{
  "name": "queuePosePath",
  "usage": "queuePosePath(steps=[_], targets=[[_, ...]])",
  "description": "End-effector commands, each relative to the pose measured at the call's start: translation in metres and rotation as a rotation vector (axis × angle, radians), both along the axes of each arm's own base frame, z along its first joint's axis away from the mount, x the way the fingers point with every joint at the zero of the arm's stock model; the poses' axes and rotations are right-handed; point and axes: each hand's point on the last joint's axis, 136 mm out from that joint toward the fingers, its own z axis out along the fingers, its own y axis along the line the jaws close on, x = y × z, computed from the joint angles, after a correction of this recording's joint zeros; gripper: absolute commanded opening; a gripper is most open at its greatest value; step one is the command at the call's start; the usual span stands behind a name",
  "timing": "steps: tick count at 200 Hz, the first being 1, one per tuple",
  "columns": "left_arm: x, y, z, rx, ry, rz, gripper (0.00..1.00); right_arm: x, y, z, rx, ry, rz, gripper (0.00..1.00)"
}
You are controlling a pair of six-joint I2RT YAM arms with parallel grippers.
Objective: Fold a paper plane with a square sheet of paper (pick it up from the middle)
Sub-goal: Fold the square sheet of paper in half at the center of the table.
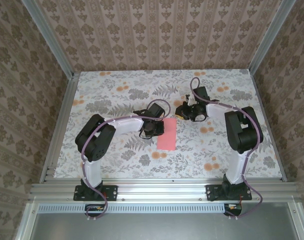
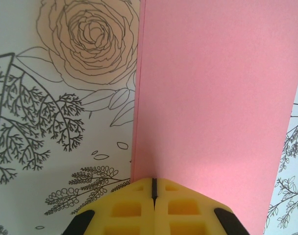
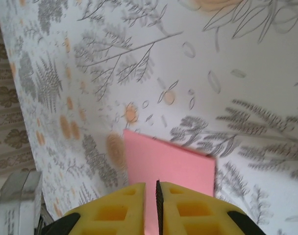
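Note:
The square sheet of paper (image 1: 167, 136) lies flat on the table's middle, folded into a narrow salmon-pink rectangle. In the left wrist view the sheet of paper (image 2: 212, 98) shows a doubled edge along its left side. My left gripper (image 1: 153, 131) is shut, and its yellow tip (image 2: 154, 182) rests low over the sheet near that left edge, with nothing between the jaws. My right gripper (image 1: 181, 114) hovers above the table behind and to the right of the sheet. In its own view the right gripper (image 3: 150, 185) has only a thin slit, and the sheet of paper (image 3: 168, 161) lies beyond it. The paper plane is not made yet.
The flowered tablecloth (image 1: 117, 90) covers the table. Aluminium rails (image 1: 157, 189) run along the near edge, and wallpapered walls close the left, right and back. A grey part of the robot shows at the lower left of the right wrist view.

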Motion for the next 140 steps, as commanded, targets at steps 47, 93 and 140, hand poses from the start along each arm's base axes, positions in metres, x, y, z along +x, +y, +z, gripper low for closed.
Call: queuePosePath(steps=[47,93,140], targets=[[-0.021,0.02,-0.018,0.099,0.061,-0.022,0.02,-0.04,0.003,-0.056,-0.031,0.145,0.011,0.17],[-0.021,0.019,-0.018,0.096,0.06,-0.02,0.02,-0.045,-0.002,-0.038,-0.076,0.107,0.038,0.17],[-0.021,0.016,-0.016,0.089,0.052,-0.024,0.02,-0.068,0.016,-0.018,0.006,0.078,0.078,0.17]])
